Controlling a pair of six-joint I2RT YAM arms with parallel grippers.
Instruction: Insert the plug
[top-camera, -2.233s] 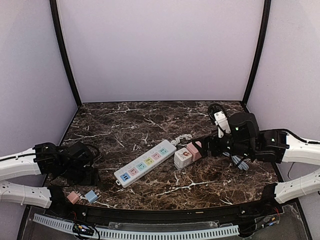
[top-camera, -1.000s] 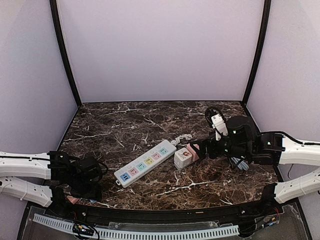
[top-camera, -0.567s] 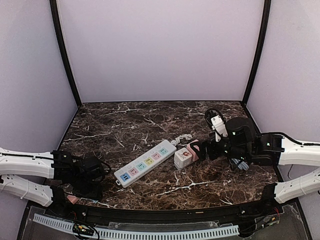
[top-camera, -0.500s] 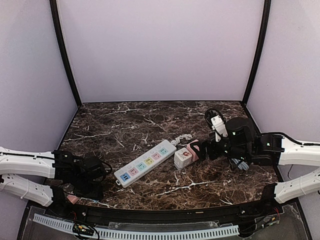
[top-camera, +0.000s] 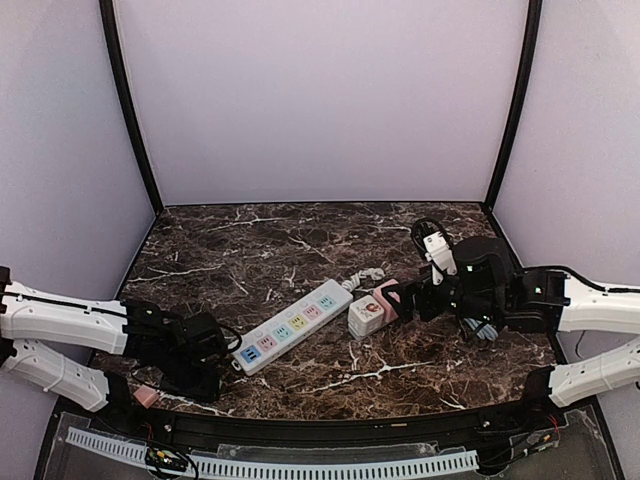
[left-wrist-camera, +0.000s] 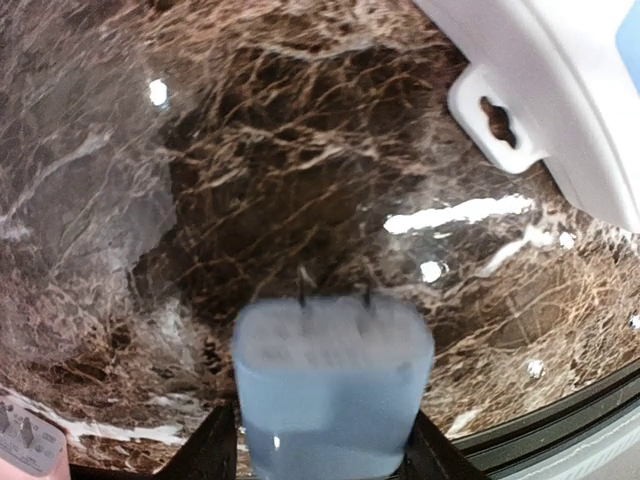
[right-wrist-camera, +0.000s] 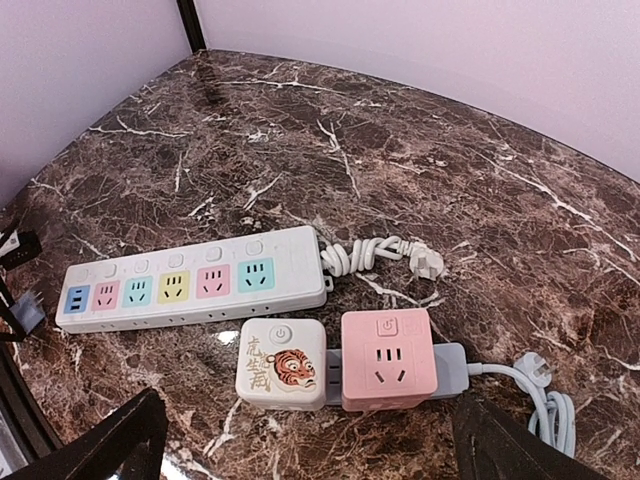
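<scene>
My left gripper (left-wrist-camera: 325, 445) is shut on a light blue plug (left-wrist-camera: 330, 385), its two prongs pointing forward, roughly level over the marble. In the top view that gripper (top-camera: 205, 362) hovers just left of the near end of the white power strip (top-camera: 290, 327), whose mounting tab (left-wrist-camera: 497, 120) shows at the upper right of the left wrist view. The strip (right-wrist-camera: 190, 285) has several coloured sockets. My right gripper (top-camera: 408, 298) stands open beside the pink cube socket (right-wrist-camera: 385, 360), with nothing between its fingers.
A white cube with a tiger picture (right-wrist-camera: 282, 364) sits joined to the pink cube on a grey bar. The strip's coiled cord and plug (right-wrist-camera: 385, 255) lie behind them. A pink plug (top-camera: 145, 396) rests near the front left edge. A grey cable (right-wrist-camera: 545, 400) trails right.
The left arm closed on the blue plug, lifted it off the table and carried it right toward the strip's near end. The right arm has barely moved.
</scene>
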